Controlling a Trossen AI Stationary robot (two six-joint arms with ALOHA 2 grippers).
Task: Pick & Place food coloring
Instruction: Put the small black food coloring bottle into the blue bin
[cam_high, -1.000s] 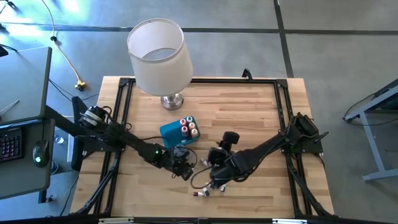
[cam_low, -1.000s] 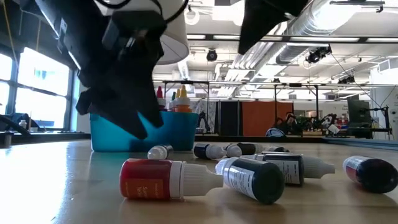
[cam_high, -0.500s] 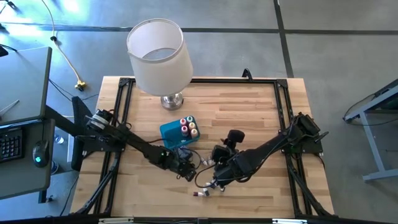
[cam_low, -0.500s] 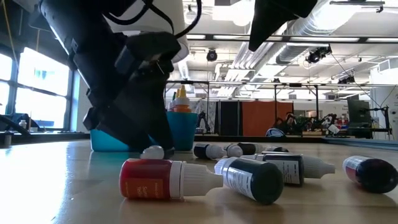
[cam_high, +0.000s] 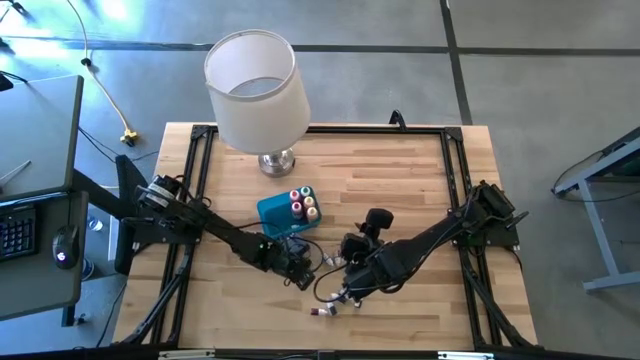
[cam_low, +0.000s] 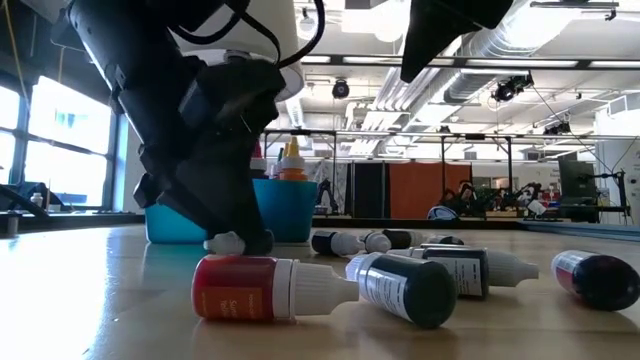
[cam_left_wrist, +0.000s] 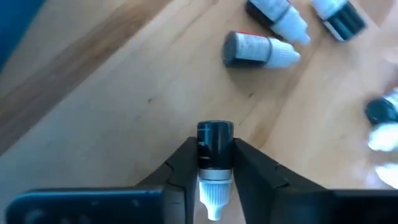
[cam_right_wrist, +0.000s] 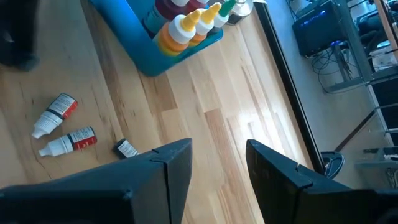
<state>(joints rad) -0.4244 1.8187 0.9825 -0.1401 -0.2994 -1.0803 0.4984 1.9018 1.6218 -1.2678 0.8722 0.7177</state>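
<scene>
The blue tray (cam_high: 283, 212) sits just behind the left gripper (cam_left_wrist: 214, 163), with a few bottles already standing upright in it. The right gripper (cam_right_wrist: 217, 163) hangs nearby above the table, its fingers spread and empty. The left gripper is down at the tabletop, its two fingers pinching a dark dropper bottle (cam_left_wrist: 214, 146) across the body, white cap pointing back toward the wrist. More food coloring bottles (cam_left_wrist: 258, 50) lie on their sides ahead of it, close together. Each bottle looks light, rigid plastic and smooth, so it probably rolls or slips easily; the round body near mid-length seems the surest hold, rather than the narrow tapered cap.
</scene>
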